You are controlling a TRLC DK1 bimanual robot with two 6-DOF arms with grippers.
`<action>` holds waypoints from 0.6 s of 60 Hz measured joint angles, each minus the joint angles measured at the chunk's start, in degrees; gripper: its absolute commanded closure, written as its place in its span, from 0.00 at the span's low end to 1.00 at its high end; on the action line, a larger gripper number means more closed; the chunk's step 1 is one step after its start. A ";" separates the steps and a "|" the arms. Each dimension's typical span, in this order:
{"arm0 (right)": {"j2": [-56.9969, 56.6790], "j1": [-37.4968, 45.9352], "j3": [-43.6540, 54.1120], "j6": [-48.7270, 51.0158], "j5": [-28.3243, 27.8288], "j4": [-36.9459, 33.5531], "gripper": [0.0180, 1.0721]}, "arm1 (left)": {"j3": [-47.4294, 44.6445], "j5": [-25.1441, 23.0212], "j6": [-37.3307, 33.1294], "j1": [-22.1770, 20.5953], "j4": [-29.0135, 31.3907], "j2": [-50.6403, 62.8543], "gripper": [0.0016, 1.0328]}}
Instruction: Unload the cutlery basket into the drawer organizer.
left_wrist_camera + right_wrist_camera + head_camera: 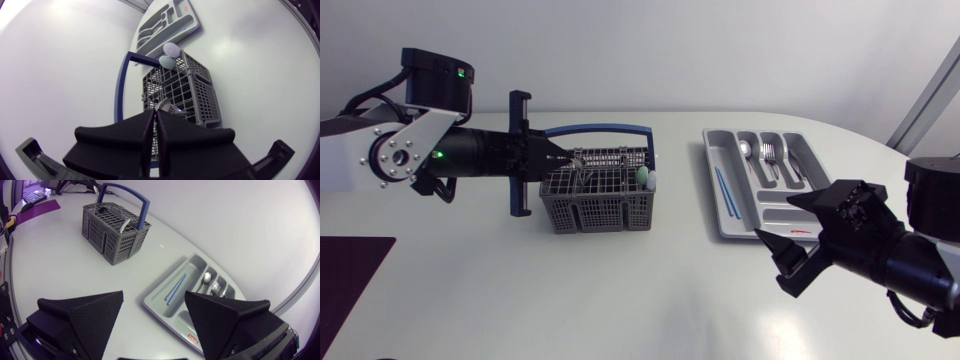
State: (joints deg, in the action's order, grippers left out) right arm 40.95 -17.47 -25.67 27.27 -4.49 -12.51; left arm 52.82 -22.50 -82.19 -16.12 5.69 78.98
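Observation:
A grey cutlery basket [595,190] [185,90] [115,227] with a blue handle stands left of the table's middle. My left gripper [563,157] [154,111] reaches over its left rim, shut on the end of a metal cutlery piece [582,160] [169,106] that sticks up inside. A green spoon [643,177] [167,61] and a white one [171,49] stand in the far corner. The grey drawer organizer [712,180] [167,25] [165,305] lies at the right, holding blue sticks [725,192] [175,287], a spoon [747,150] and forks [770,155]. My right gripper [788,225] [154,300] hovers open at its near edge, holding nothing.
A dark purple mat [350,265] lies at the table's front left corner. Bare white tabletop [670,290] spreads between the basket and the organizer and along the front.

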 measured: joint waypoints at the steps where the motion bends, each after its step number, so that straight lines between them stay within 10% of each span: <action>1: -0.22 -0.02 0.00 0.02 0.00 -0.17 0.16 | -0.02 0.00 0.15 0.00 -0.02 -0.33 0.97; 36: -7.15 -2.27 -2.03 -0.20 2.16 -4.26 0.16 | 1.77 0.50 11.85 0.70 5.42 -7.91 0.97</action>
State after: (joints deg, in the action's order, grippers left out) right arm 33.80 -19.75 -27.70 27.07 -2.33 -16.78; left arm 54.59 -22.00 -70.35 -15.42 11.11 71.07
